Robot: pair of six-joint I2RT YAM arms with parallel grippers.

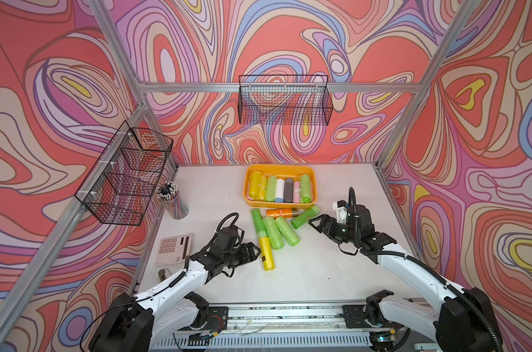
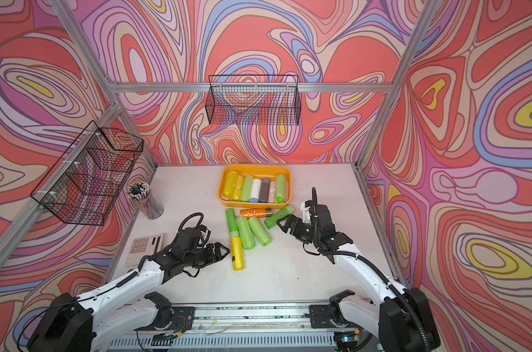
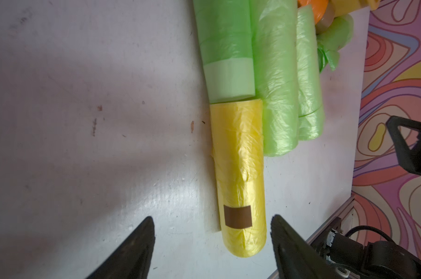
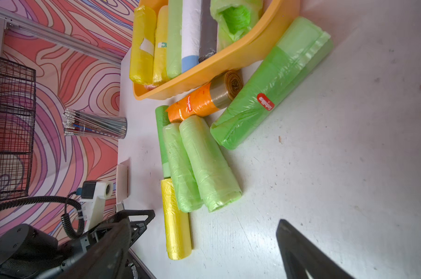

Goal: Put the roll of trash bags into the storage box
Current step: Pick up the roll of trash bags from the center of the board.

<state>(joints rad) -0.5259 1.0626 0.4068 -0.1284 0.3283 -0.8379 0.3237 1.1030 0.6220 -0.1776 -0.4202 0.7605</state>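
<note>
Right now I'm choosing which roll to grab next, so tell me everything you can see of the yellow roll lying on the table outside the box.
The yellow roll is a cylinder of thin, glossy, crinkled plastic with a brown tape patch near its near end. It lies flat on the white table, outside the storage box, pointing away from the robot. Its far end butts the banded green roll, and a second green roll rests against its side. The left tool, jaws open, is just left of the yellow roll without visible contact.
</note>
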